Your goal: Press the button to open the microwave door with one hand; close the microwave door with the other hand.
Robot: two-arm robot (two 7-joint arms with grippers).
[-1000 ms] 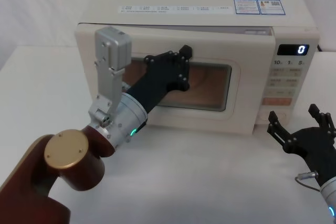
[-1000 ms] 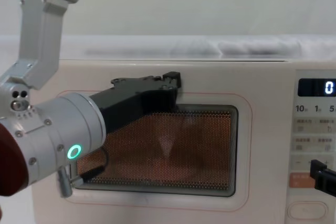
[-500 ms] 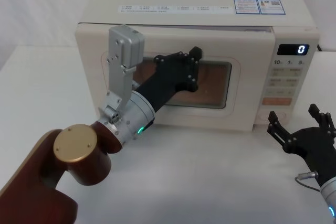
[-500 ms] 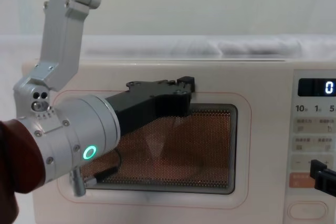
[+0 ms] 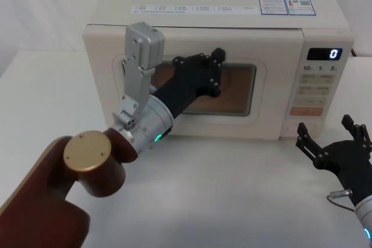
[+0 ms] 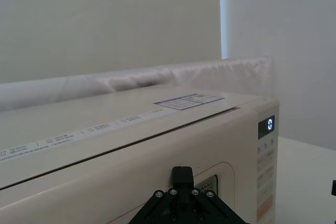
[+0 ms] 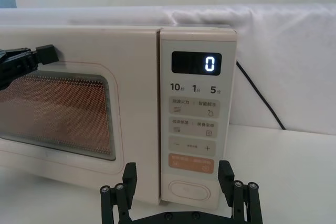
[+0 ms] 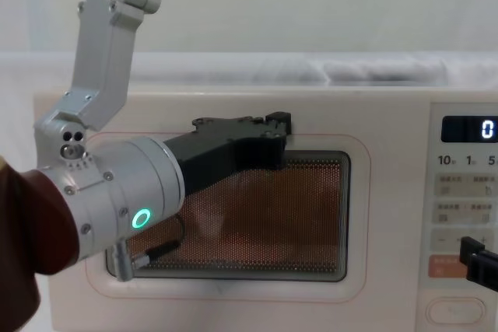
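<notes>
1. While our left gripper point(image 5: 214, 65) rests against the microwave door point(image 5: 264, 105), just above the top edge of the dark window, we judge the closing step to be in hand
2. From the head view the door looks flush with the oven body, or very nearly so; we cannot tell whether the latch has caught
3. Whether the left jaws are apart or together we cannot tell, since the black fingers point into the panel and hide their own gap
4. Our right gripper point(image 5: 336, 143) hovers low over the table in front of the control panel, jaws spread wide and holding nothing
5. On the right wrist view the button point(image 7: 190, 189), the wide oval key at the bottom of the panel, sits straight ahead between the spread right fingers point(image 7: 116, 195) and untouched
6. Next, as we judge it, the move calls for a short firm push straight into the door until it seats, then drawing the left arm back without dragging across the window
</notes>
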